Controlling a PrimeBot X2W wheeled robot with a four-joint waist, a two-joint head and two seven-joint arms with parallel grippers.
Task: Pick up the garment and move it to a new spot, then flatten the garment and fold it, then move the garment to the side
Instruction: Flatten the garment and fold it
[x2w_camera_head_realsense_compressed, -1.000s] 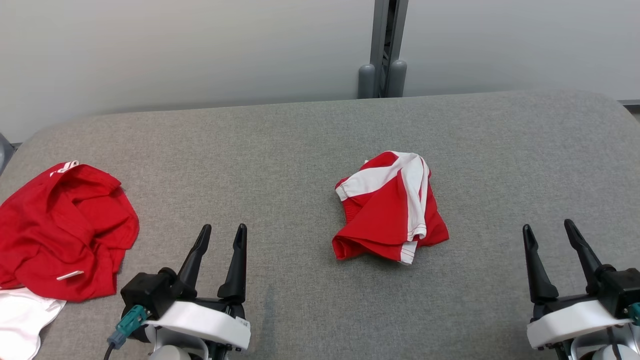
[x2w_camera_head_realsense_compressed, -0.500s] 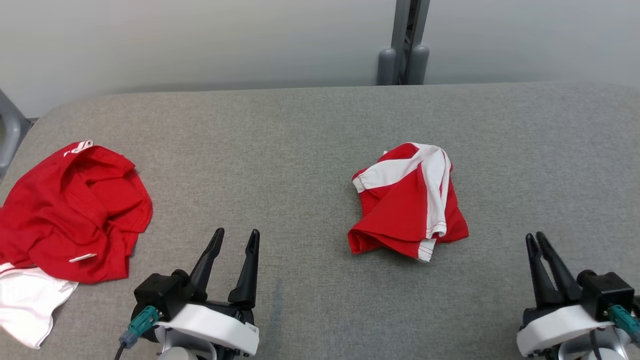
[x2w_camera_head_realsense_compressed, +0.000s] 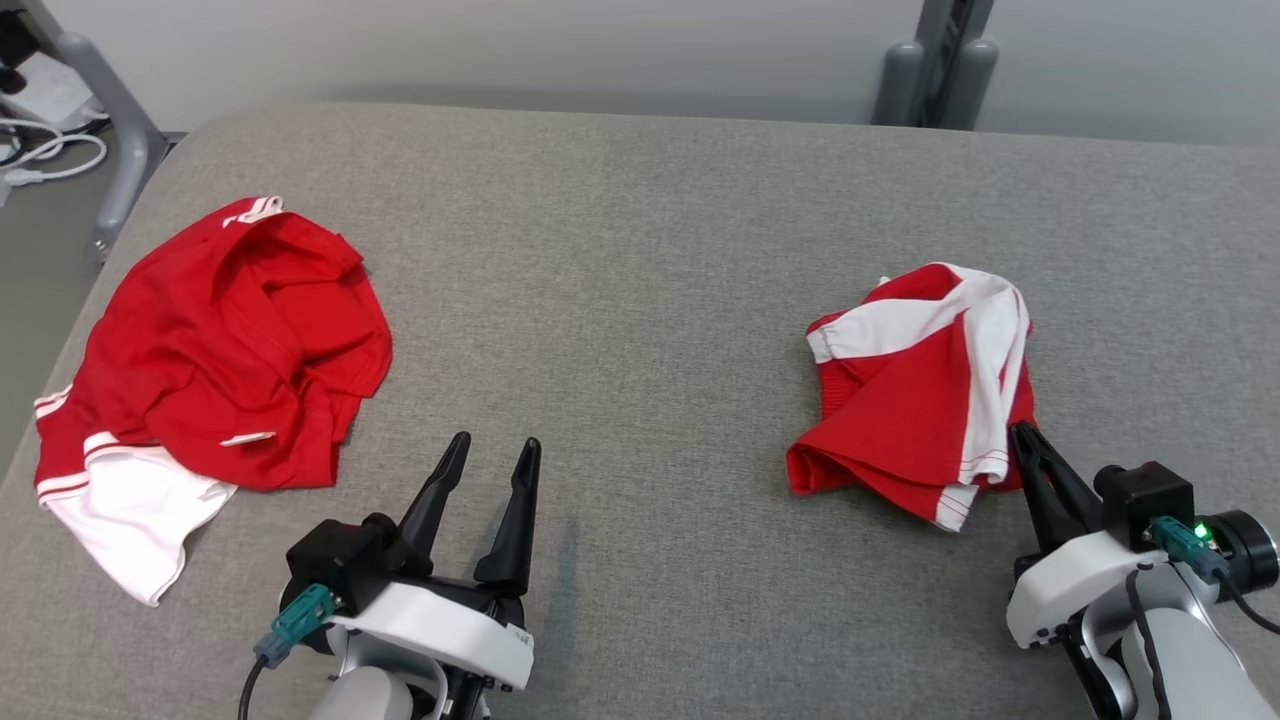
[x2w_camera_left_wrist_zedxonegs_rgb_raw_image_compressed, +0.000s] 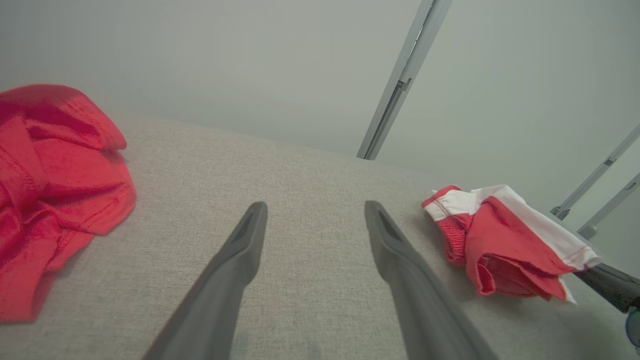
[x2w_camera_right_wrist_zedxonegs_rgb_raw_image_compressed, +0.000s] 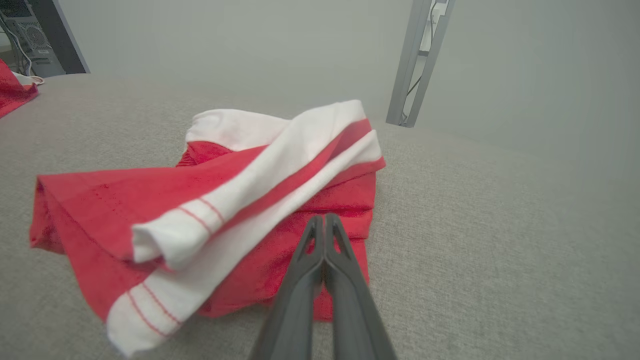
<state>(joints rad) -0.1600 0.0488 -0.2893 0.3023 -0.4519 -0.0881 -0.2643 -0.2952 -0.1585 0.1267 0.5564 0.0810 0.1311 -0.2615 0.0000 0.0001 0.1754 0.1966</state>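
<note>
A folded red garment with white bands lies on the right part of the grey padded table. My right gripper is shut, fingers pressed together. Its tips rest at the garment's near right edge, over red cloth, with nothing visibly pinched. A crumpled red garment with a white part lies at the table's left. My left gripper stands open and empty above bare table between the two garments.
A grey post rises behind the table's far edge. A table leg and white cables stand on the floor beyond the left corner. The table's left edge runs close to the crumpled garment.
The camera has swung left, so everything sits further right in the picture. My right gripper went from open to shut and moved up to the folded garment's edge. The left gripper stayed open.
</note>
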